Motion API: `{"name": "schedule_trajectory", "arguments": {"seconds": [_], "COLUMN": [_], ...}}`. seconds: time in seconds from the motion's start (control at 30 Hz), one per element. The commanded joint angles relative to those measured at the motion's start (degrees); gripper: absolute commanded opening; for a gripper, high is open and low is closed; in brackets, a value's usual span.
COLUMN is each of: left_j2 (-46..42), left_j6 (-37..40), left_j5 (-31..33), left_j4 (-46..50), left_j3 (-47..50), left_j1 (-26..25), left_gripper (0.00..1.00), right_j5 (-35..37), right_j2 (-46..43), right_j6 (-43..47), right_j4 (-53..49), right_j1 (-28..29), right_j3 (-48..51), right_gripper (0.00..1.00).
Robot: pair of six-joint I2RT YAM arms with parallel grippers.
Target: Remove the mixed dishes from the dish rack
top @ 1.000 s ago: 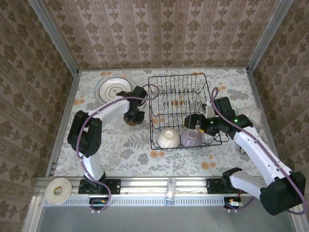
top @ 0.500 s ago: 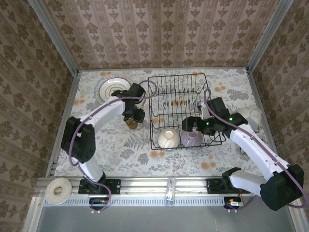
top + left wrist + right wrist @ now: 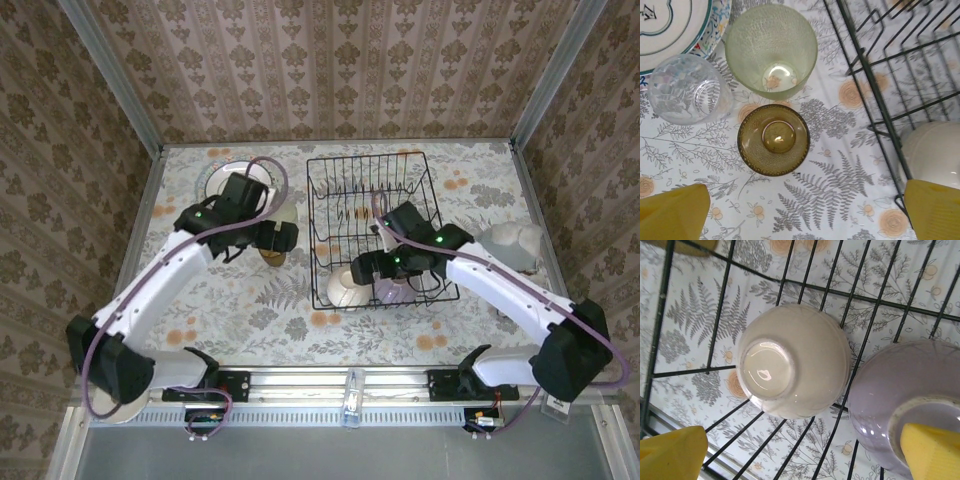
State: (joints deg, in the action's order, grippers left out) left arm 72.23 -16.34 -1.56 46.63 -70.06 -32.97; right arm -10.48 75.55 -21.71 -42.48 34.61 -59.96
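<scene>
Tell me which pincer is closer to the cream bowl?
Right. The right pincer hovers over the cream bowl inside the rack; the left pincer is outside, over the brown cup.

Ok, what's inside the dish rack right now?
A cream bowl and a lilac bowl, both upturned, at the near end of the dish rack; elsewhere bare tines. The right arm covers part of it, and the bowls' insides are hidden.

Cream bowl (image 3: 343,290) inside dish rack (image 3: 366,157)
</scene>
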Motion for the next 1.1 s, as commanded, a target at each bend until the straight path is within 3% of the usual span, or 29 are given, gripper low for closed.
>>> {"name": "schedule_trajectory", "arguments": {"seconds": [0.0, 0.27, 0.6, 0.87, 1.07], "left_j2": [-2.9, -1.5, 5.8, 8.6, 10.3], "left_j6": [-4.5, -9.0, -11.8, -14.2, -15.0], "left_j5": [-5.4, -9.1, -10.3, -10.4, -10.0], "left_j4": [-5.1, -11.3, -12.7, -14.9, -15.0], "left_j3": [3.8, 9.6, 9.7, 11.1, 11.2], "left_j1": [-1.3, -7.1, -8.7, -9.5, -10.3], "left_gripper": [1.00, 0.96, 0.80, 0.71, 0.66], "right_j5": [3.5, 6.8, 9.6, 13.0, 14.7], "right_j2": [3.0, 11.1, 16.5, 21.0, 23.8], "right_j6": [2.0, 2.9, 3.7, 5.1, 4.1], "right_j4": [-0.1, 1.3, 1.7, 1.5, 0.1], "right_j1": [2.0, 7.2, 9.0, 8.7, 5.4], "right_j3": [-2.0, -4.7, -6.0, -7.4, -9.9], "right_gripper": [1.00, 1.00, 0.98, 0.87, 0.77]}}
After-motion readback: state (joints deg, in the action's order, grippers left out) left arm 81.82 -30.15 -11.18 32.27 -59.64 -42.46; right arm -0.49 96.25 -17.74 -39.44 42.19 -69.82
